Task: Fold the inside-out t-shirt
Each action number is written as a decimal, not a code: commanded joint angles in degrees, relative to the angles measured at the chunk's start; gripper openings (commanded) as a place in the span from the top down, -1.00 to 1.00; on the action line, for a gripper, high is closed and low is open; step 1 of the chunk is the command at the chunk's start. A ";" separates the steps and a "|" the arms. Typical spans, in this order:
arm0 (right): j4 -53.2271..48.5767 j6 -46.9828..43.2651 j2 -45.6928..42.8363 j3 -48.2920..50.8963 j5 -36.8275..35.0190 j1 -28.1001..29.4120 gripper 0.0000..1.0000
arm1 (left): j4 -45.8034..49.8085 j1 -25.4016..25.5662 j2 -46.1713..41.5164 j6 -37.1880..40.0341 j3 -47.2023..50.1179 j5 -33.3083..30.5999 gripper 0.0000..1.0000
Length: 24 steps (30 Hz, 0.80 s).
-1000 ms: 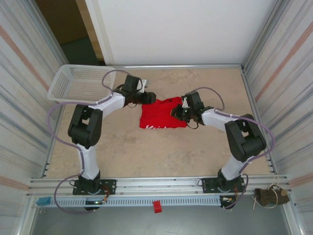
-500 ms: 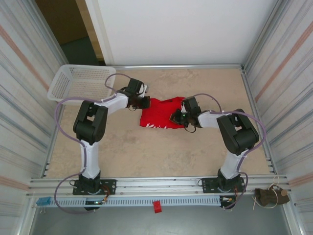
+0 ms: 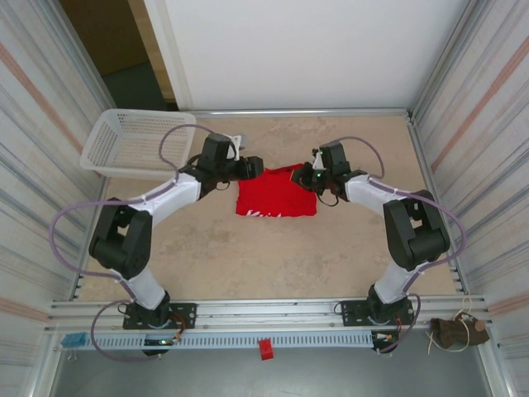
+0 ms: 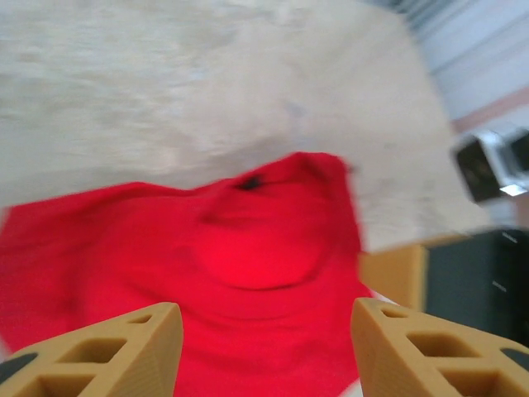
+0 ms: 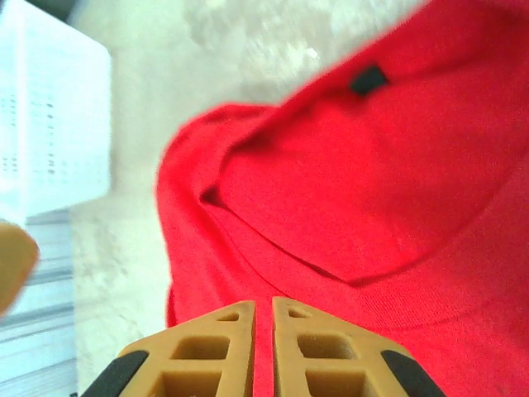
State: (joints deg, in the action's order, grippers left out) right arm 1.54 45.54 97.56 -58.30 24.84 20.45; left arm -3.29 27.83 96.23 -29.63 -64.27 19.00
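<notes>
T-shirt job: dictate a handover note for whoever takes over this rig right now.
The t-shirt lies on the table between the arms, already a compact rectangle.
The left gripper is open and empty at its far left corner.
The right gripper is shut over the collar end; no fabric visibly pinched.
To do: finish and tidy the fold.

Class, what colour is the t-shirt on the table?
The t-shirt is bright red, clearest in the right wrist view.

Beige table (image 3: 248, 256), white back wall (image 3: 314, 50), corrugated side walls (image 3: 488, 124).
</notes>
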 commanded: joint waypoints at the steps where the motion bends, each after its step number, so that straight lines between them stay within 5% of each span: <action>1: -1.29 -0.99 0.88 2.56 2.12 -0.84 0.77 | -8.71 0.64 1.89 -7.24 6.31 4.82 -0.12; 8: 4.84 1.04 4.37 9.67 1.22 -1.39 0.78 | -16.34 0.05 7.71 -9.57 13.89 3.30 -0.11; 15: -0.91 -2.88 -2.07 7.59 3.16 -4.53 0.71 | -11.10 0.11 5.71 -7.40 7.06 5.54 -0.13; 17: -3.89 -4.87 -4.50 6.36 2.32 -6.22 0.57 | -8.06 0.05 4.73 -5.56 4.19 5.51 -0.14; 21: -9.20 -7.96 -5.40 4.80 -1.00 -10.10 -0.23 | -2.44 -1.47 6.84 -2.42 -1.08 5.34 -0.17; 24: -10.53 -9.07 -2.92 3.89 -0.83 -12.71 -0.46 | -0.64 -2.90 10.79 -1.44 -3.43 6.34 -0.17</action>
State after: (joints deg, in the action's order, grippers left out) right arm -3.84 39.42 93.30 -53.43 25.28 9.28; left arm -8.88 26.44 104.14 -34.13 -65.73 23.90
